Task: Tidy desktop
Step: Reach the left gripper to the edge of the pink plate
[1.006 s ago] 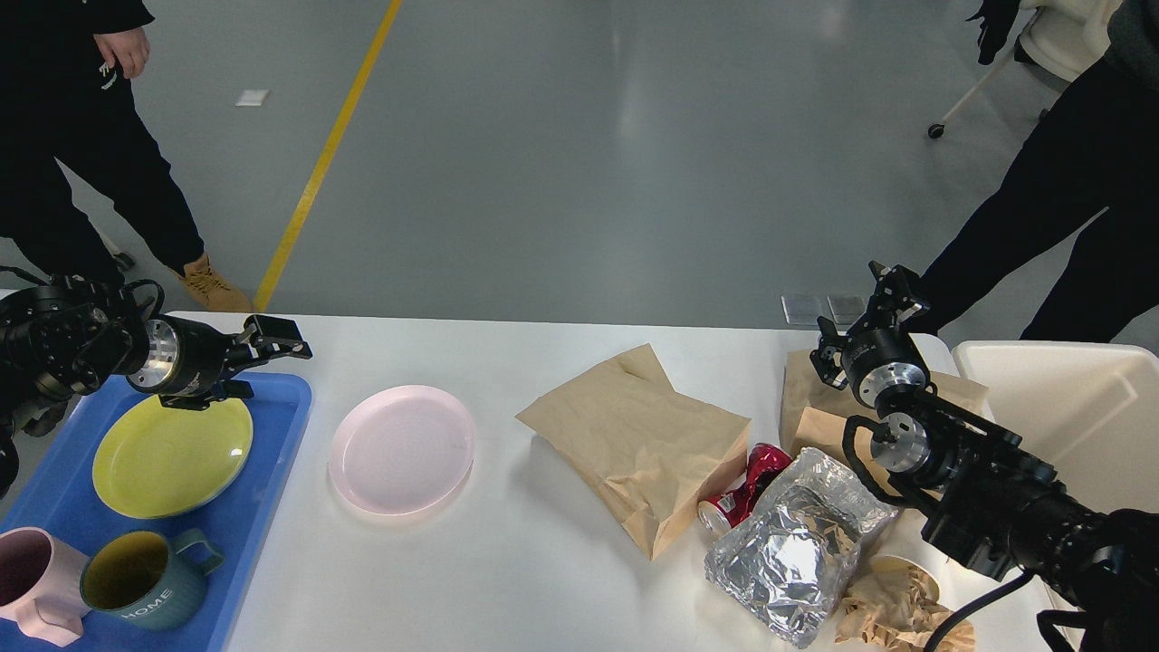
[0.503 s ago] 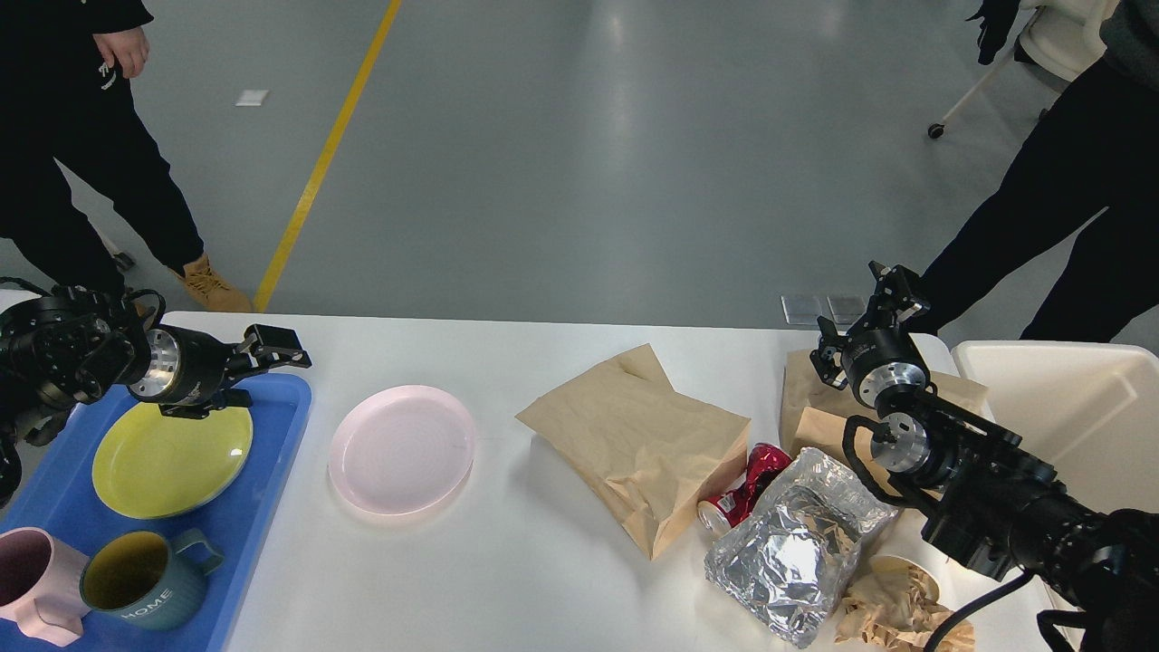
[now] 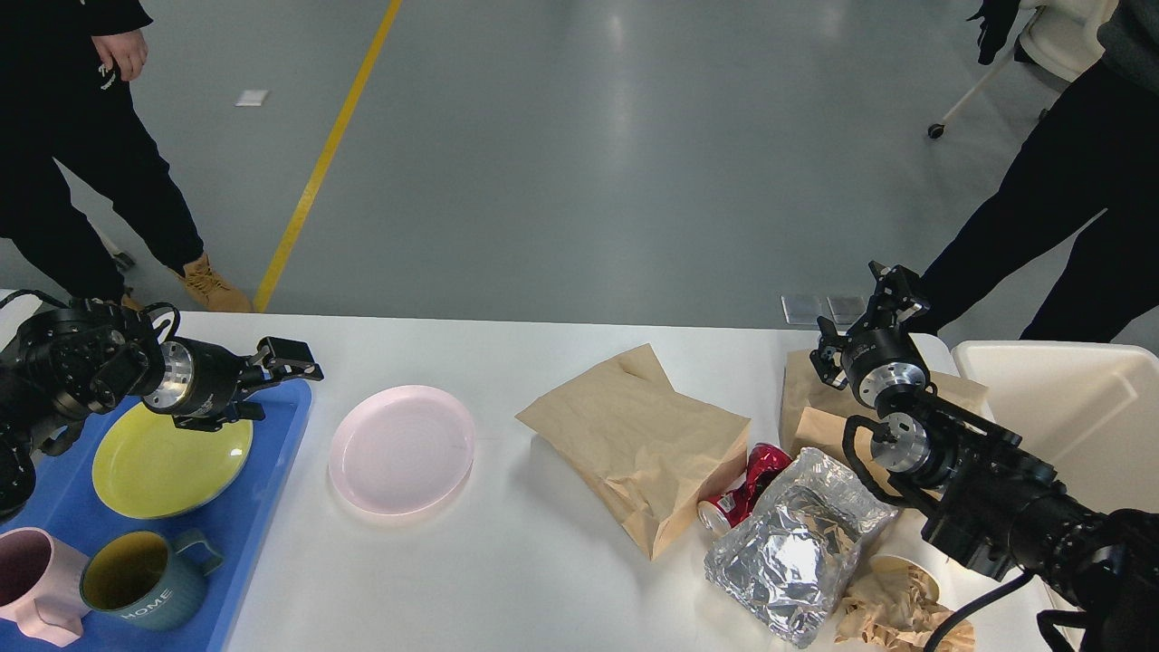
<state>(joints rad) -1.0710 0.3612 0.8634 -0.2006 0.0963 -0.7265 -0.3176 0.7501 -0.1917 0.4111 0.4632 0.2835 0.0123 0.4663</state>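
Where the white desktop (image 3: 543, 561) spreads across the lower view, crumpled foil (image 3: 792, 552) lies nearest, then a pink plate (image 3: 401, 449). Farther back, the left gripper (image 3: 272, 385), fingers apart, hovers over a blue tray (image 3: 272, 453). The right gripper's (image 3: 883, 290) finger spacing is wide.

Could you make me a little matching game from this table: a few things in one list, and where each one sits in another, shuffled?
Things:
1. yellow plate
2. pink plate
3. red can
4. green mug

Places:
A. alone on the bare white desktop
B. near corner of the blue tray
C. middle of the blue tray
D. between the paper bag and the foil

Pairs: 1-C, 2-A, 3-D, 4-B
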